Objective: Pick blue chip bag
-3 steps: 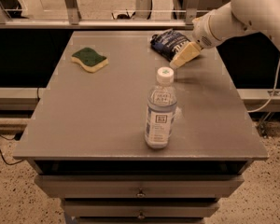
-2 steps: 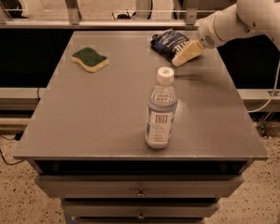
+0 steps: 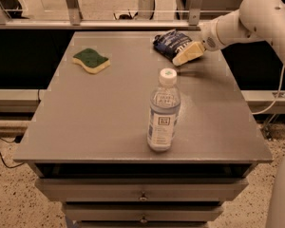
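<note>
Claw (image 3: 181,59) just beside blue chip bag (image 3: 169,42), possibly touching.

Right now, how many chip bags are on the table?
1. The blue chip bag lies near the table's far edge, right of centre; the gripper is at its near-right side. None looks hidden.

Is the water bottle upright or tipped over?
Upright: the water bottle stands on its base, white cap on top. The gripper is at the blue chip bag.
</note>
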`<state>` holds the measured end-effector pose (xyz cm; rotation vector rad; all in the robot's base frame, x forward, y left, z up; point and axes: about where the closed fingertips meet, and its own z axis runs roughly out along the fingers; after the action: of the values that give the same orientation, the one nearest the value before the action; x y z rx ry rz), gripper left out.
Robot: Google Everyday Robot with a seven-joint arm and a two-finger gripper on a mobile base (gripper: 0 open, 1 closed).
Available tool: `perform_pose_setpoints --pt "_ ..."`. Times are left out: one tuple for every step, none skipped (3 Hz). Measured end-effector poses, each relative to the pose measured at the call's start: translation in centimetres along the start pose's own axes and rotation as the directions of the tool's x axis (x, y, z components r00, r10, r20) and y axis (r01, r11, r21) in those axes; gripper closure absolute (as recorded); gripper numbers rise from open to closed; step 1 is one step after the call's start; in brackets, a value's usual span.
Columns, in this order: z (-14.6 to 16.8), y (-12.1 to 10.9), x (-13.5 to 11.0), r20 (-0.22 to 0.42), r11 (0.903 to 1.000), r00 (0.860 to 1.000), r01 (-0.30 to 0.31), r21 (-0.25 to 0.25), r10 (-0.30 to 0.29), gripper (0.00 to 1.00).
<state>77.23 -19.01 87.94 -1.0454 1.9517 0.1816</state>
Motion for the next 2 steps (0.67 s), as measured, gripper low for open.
perform_pose_setpoints --pt "0.91 -0.03 0.36 0.015 0.9988 0.999 -0.043 -0.024 0.043 0.0" --pt "1.91 0.51 0.33 0.02 0.9966 0.998 -0.061 -0.057 0.062 0.15"
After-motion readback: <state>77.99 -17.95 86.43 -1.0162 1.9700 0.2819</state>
